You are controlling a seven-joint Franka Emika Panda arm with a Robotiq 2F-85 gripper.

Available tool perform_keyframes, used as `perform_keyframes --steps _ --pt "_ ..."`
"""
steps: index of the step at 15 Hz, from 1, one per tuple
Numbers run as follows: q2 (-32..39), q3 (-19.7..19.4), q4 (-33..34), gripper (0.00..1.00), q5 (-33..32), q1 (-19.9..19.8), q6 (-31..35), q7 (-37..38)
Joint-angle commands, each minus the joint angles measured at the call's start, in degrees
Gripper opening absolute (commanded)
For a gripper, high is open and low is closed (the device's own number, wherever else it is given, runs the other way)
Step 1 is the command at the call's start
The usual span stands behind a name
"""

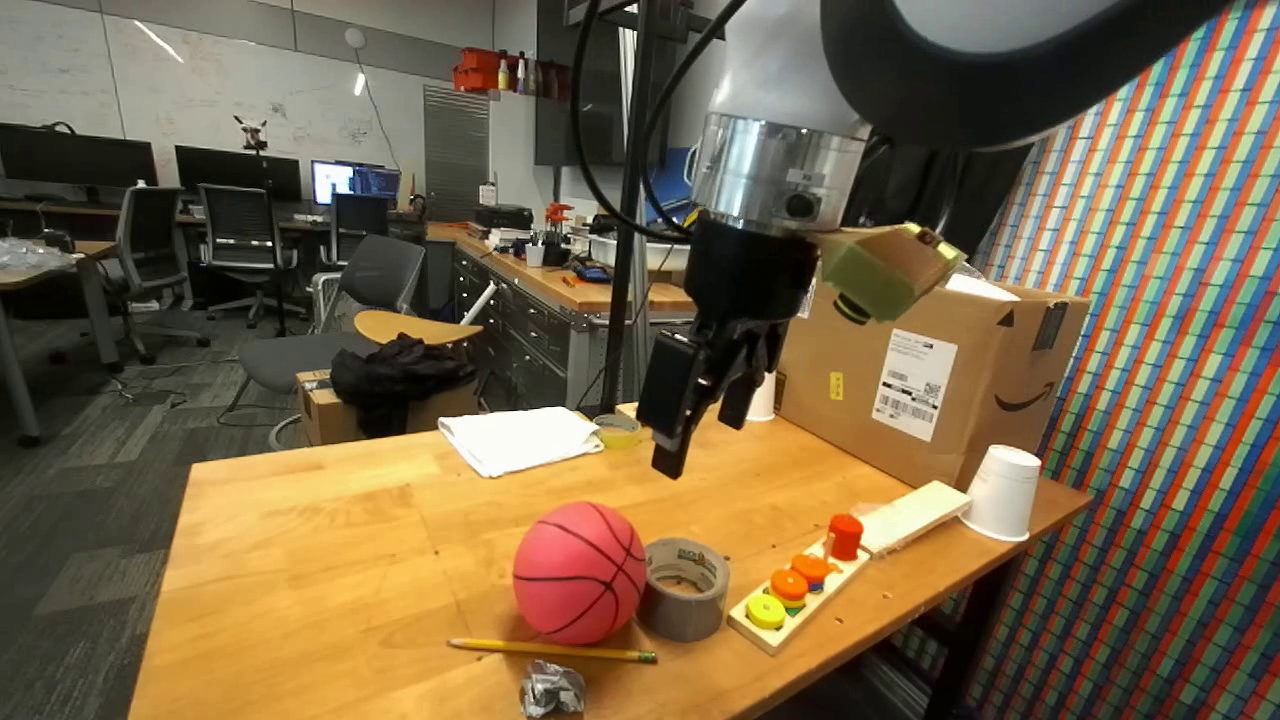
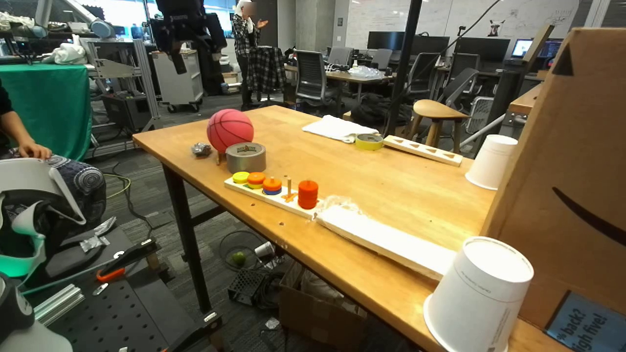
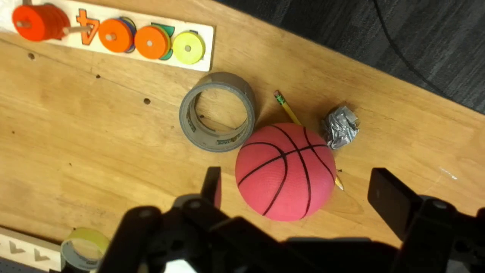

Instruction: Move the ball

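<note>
The ball [image 1: 580, 573] is pink-red with black basketball lines. It rests on the wooden table in both exterior views [image 2: 230, 130], touching or very close to a grey duct tape roll [image 1: 685, 612]. In the wrist view the ball [image 3: 286, 174] appears between my two fingers, lower than them, with bare table showing on both sides. My gripper [image 1: 702, 438] is open and empty, pointing down, well above the table and apart from the ball. It also shows high up in an exterior view [image 2: 198, 58].
A yellow pencil [image 1: 550, 650] lies against or partly under the ball, with crumpled foil [image 3: 342, 127] beside it. A wooden peg board with coloured discs [image 1: 800, 600], white cups [image 1: 1003, 492], a cardboard box [image 1: 900, 390], a white cloth [image 1: 520, 440] and yellow tape [image 1: 618, 432] are on the table.
</note>
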Motion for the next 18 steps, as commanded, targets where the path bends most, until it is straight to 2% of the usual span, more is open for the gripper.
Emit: perform_keyframes --steps 1,7,12,15,18 --pt "2.9 0.4 1.9 1.0 -3.8 2.1 4.7 -5.5" --pt "12.8 0.5 8.7 1.0 -6.9 5.5 10.2 -17.0" --pt "23.9 2.2 16.2 1.0 -3.5 9.5 13.9 -27.3" --pt "29.0 3.5 19.6 1.0 -0.7 10.4 14.0 -35.6" --pt "31.9 4.9 22.3 1.0 0.9 9.4 10.1 -45.8"
